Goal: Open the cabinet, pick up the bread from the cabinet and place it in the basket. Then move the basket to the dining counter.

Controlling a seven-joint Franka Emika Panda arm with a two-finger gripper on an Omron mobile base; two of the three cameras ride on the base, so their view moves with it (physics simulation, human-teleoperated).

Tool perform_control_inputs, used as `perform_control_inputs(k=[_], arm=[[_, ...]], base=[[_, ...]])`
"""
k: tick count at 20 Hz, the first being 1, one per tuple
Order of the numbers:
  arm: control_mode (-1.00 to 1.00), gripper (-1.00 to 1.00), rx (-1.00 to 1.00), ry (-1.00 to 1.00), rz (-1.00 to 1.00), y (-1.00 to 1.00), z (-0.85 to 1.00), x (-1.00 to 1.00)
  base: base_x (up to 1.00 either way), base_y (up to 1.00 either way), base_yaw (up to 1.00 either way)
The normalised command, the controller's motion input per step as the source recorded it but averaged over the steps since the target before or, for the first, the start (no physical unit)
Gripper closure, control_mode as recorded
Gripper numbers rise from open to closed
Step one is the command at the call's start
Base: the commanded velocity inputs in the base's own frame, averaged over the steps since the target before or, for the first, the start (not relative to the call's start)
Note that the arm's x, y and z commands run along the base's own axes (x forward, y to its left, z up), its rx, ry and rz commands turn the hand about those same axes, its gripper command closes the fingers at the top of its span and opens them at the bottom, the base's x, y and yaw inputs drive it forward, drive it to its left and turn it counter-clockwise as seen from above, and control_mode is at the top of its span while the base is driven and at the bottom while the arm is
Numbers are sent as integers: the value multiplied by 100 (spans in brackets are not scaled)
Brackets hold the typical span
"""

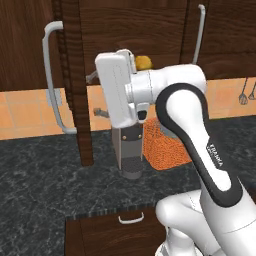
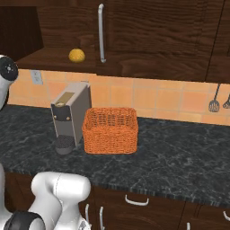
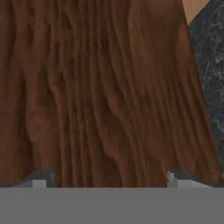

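Observation:
The cabinet's left door [image 1: 75,75] stands swung open, edge-on to me, its silver bar handle [image 1: 50,75] on the far side. My gripper [image 1: 95,95] points at that door from the right and is open with nothing between its fingers. In the hand view the door's wood grain [image 3: 109,87] is very close, and the gripper [image 3: 109,181] shows its tips wide apart. The bread [image 2: 77,55], a small golden bun [image 1: 143,61], lies on the open cabinet's shelf [image 2: 54,60]. Below it the orange basket [image 2: 110,130] [image 1: 167,147] stands on the black counter. The dining counter is out of view.
A grey coffee machine [image 2: 69,117] [image 1: 127,150] stands just left of the basket on the black speckled counter [image 2: 179,148]. The right cabinet door [image 2: 157,36] is closed, its handle [image 2: 101,31] hanging near the bread. Utensils [image 2: 214,103] hang on the tiled wall. Drawers [image 1: 130,217] sit below.

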Motion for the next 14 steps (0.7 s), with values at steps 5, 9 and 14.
perform_control_inputs(k=[5, 9, 14], arm=[[-100, -100, -16, -15, -8, -99, 4, -20], [-100, -100, -17, -29, -8, -100, 0, -35], [-100, -100, -18, -28, -11, -100, 0, -35]], base=[[0, 0, 0], [0, 0, 0], [0, 0, 0]])
